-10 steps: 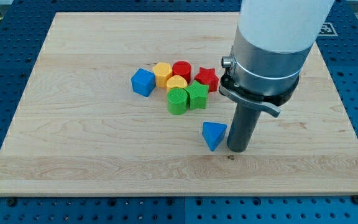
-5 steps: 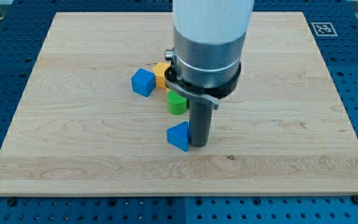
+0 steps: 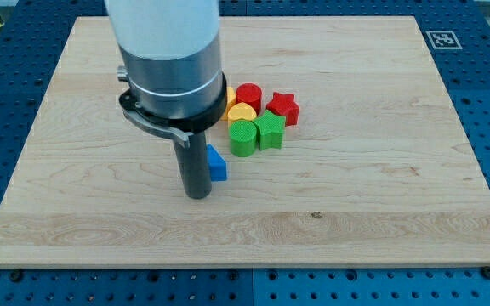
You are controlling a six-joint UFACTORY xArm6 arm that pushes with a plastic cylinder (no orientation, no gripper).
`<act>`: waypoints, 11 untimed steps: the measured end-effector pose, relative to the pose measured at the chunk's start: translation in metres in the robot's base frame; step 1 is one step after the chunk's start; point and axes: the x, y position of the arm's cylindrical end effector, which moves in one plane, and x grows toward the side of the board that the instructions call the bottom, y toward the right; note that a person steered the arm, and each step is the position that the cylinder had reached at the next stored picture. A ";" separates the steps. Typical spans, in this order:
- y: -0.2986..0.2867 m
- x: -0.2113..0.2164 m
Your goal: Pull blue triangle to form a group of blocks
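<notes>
My tip (image 3: 196, 195) rests on the wooden board (image 3: 381, 187), left of centre. The blue triangle (image 3: 218, 165) sits against the rod's right side, partly hidden by it. Just up and right of it is a tight group: a green cylinder (image 3: 243, 138), a green block (image 3: 270, 131), a yellow block (image 3: 242, 112), a red cylinder (image 3: 248, 94) and a red star (image 3: 283, 107). A sliver of an orange-yellow block (image 3: 230, 95) shows at the arm's edge. The arm covers the spot where the blue cube stood.
The wide grey and white arm body (image 3: 168, 59) blocks the view of the board's upper left centre. A black-and-white marker (image 3: 442, 39) is at the board's top right corner. Blue perforated table surrounds the board.
The rod has swept from the view's right to the left, pushing the blue triangle left and slightly up. It now lies close below-left of the green cylinder. The arm now hides the blue cube.
</notes>
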 end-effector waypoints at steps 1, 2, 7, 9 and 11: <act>0.015 -0.012; 0.015 -0.008; 0.021 -0.014; -0.002 -0.041; -0.002 -0.057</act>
